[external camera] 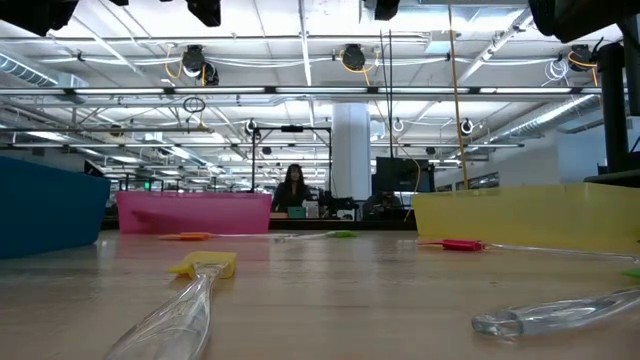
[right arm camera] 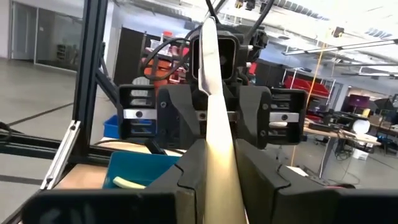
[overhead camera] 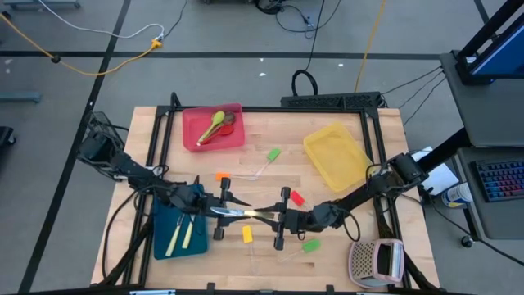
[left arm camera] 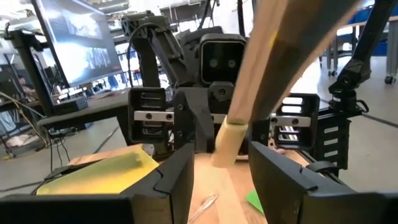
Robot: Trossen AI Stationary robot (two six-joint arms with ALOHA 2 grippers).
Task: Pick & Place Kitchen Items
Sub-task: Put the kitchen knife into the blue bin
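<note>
A cream-handled knife hangs level above the table's middle, between my two grippers. My right gripper is shut on it. The blade points at my left gripper, whose fingers stand apart. The blade tip reaches in among those fingers; I cannot tell whether they touch it. Two more cream-handled knives lie in the blue tray. Green and red spoons lie in the red tray. Neither gripper shows in the low view. My right gripper pinches the knife's cream handle between its two fingers. They come in level from the table's right and lie along the knife. The knife is lifted clear of the table, roughly level, and its blade sticks out past the fingertips.
Clear-handled spatulas lie loose on the wood: green, orange, red, yellow and a second green one. The yellow tray sits at the far right, and the pinkish-grey perforated box at the near right corner.
</note>
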